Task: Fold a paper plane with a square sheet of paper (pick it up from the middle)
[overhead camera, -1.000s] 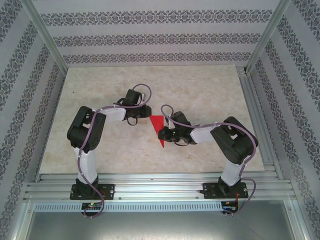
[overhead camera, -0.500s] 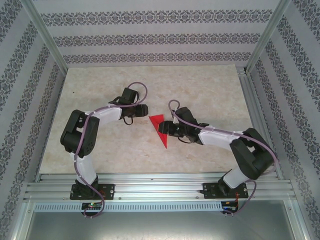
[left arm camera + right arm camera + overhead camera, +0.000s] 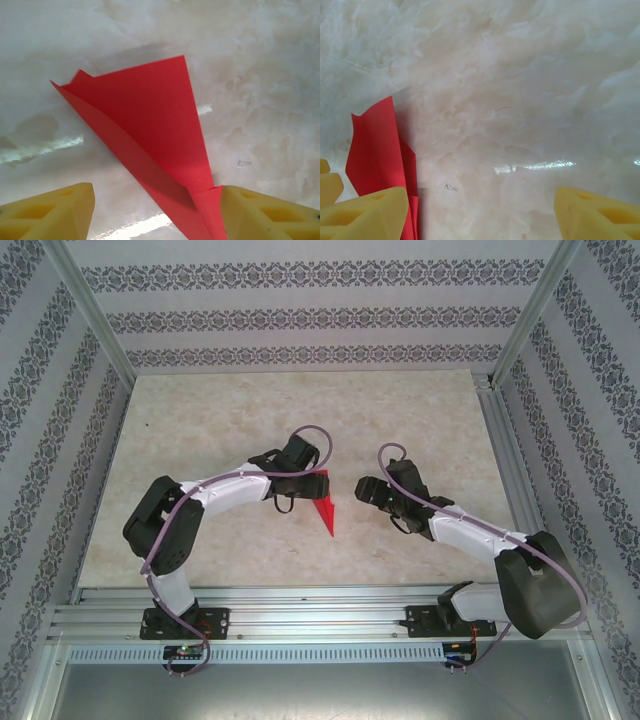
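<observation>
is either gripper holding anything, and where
Nothing is held. One end of the paper lies inside the open left gripper, unclamped; the right gripper is open too.

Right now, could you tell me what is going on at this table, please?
A paper plane is being folded. The red paper, creased into a narrow pointed shape, lies on the table. The left pincer hangs open over it, and the right pincer stands open just beside it. Neither grips it.

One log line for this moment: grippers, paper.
left gripper: open over paper plane | right gripper: open, beside it | paper plane: creased, on table
</observation>
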You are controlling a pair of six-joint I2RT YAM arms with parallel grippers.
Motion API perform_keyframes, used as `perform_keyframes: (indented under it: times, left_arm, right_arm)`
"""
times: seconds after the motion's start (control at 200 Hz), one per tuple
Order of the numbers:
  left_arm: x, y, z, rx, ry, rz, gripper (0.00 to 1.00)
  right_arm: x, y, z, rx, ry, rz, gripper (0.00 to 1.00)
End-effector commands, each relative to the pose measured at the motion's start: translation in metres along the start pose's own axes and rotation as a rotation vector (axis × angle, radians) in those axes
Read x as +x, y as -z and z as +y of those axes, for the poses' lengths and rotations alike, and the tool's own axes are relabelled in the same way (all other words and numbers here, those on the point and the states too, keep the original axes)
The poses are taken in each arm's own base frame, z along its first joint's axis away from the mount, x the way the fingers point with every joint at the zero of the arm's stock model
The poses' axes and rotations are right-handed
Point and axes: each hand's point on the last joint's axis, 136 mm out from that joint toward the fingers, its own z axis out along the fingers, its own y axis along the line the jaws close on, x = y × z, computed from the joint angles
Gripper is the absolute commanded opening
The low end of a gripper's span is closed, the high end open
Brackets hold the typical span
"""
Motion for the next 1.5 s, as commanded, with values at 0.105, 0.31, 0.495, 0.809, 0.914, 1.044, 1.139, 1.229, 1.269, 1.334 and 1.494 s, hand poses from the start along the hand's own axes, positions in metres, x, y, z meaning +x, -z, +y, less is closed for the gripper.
perform_keyframes:
  times: [0.105, 0.31, 0.495, 0.809, 0.914, 1.044, 1.139, 1.229, 1.269, 1.334, 1.494]
  left_arm:
    - [0.004, -0.016, -0.002, -0.042, 0.077, 0.038, 0.61]
    - [0.004, -0.018, -0.001, -0.049, 0.115, 0.033, 0.45]
    - [-0.001, -0.007, -0.003, -0.021, 0.152, -0.021, 0.31]
    - [-0.010, 0.019, -0.014, 0.080, 0.150, -0.112, 0.00]
    - [-0.018, 0.039, -0.029, 0.176, 0.121, -0.167, 0.00]
    - [-0.025, 0.059, -0.049, 0.305, 0.075, -0.222, 0.00]
    - [-0.028, 0.064, -0.061, 0.389, 0.054, -0.245, 0.00]
    - [-0.026, 0.061, -0.066, 0.443, 0.052, -0.237, 0.00]
    - [-0.025, 0.057, -0.065, 0.444, 0.057, -0.230, 0.00]
    - [-0.022, 0.049, -0.061, 0.442, 0.062, -0.218, 0.00]
    - [-0.012, 0.026, -0.048, 0.466, 0.128, -0.182, 0.00]
  right_arm:
    - [-0.007, 0.006, -0.008, 0.024, -0.017, -0.043, 0.78]
    - [-0.006, 0.007, -0.013, 0.040, -0.033, -0.040, 0.78]
    - [-0.009, 0.008, -0.018, 0.050, -0.085, -0.062, 0.78]
    - [-0.015, 0.016, -0.007, 0.000, -0.088, -0.076, 0.80]
    - [-0.021, 0.022, -0.001, -0.032, -0.106, -0.103, 0.79]
    - [-0.029, 0.032, 0.014, -0.093, -0.106, -0.117, 0.78]
    - [-0.034, 0.039, 0.026, -0.139, -0.094, -0.121, 0.77]
    - [-0.034, 0.042, 0.037, -0.170, -0.078, -0.117, 0.76]
    - [-0.033, 0.043, 0.041, -0.177, -0.070, -0.113, 0.75]
    - [-0.032, 0.044, 0.046, -0.175, -0.055, -0.111, 0.73]
    - [-0.022, 0.042, 0.056, -0.155, -0.004, -0.098, 0.68]
